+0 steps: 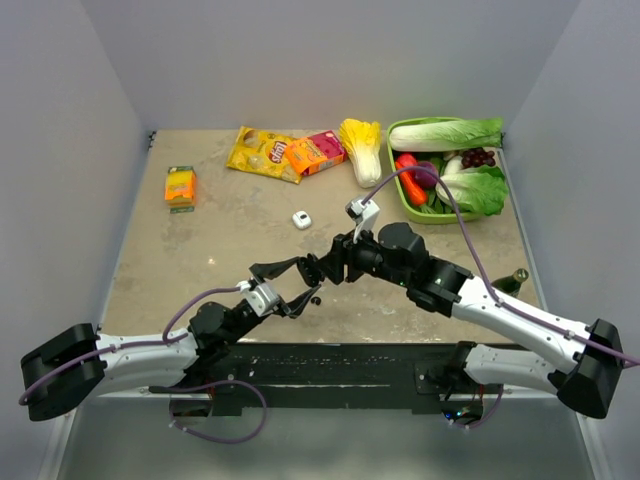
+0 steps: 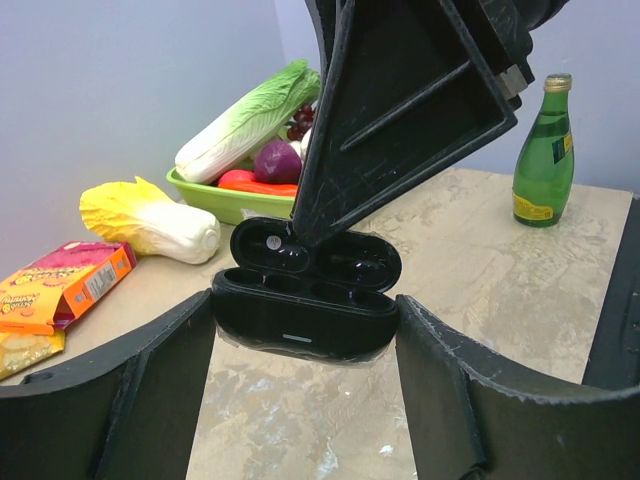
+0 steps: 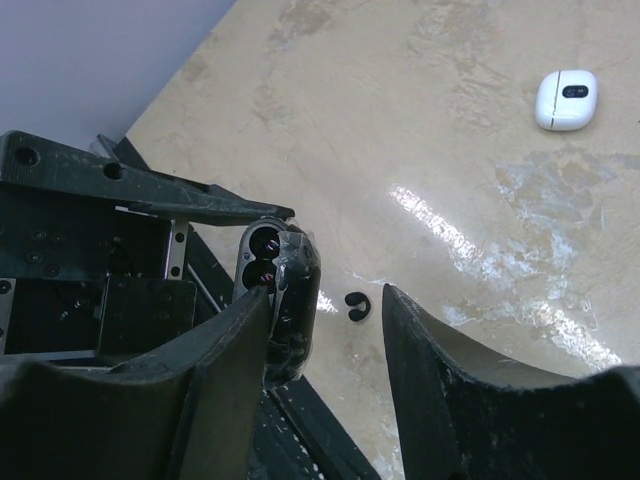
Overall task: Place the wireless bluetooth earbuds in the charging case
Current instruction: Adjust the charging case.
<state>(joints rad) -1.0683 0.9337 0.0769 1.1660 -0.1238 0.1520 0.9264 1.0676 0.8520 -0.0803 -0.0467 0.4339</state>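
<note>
Nearest, the left gripper [image 2: 305, 298] pinches the open black charging case [image 2: 300, 330] above the table [image 3: 450, 150]. The right gripper [image 3: 326, 292], fingers spread, hovers at its lid. One black earbud [image 3: 357, 306] lies just beside on the tabletop. A white case [image 3: 566, 99] sits farther back.

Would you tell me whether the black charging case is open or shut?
Open: the black charging case shows its lid tipped back, wells exposed.

charging case [image 2: 305, 300]: lid partly covered by right gripper [image 3: 325, 295] finger [image 2: 400, 110] | black earbud [image 3: 356, 306]: detail too small to be told | snack box [image 2: 60, 285]: cut by left edge
</note>
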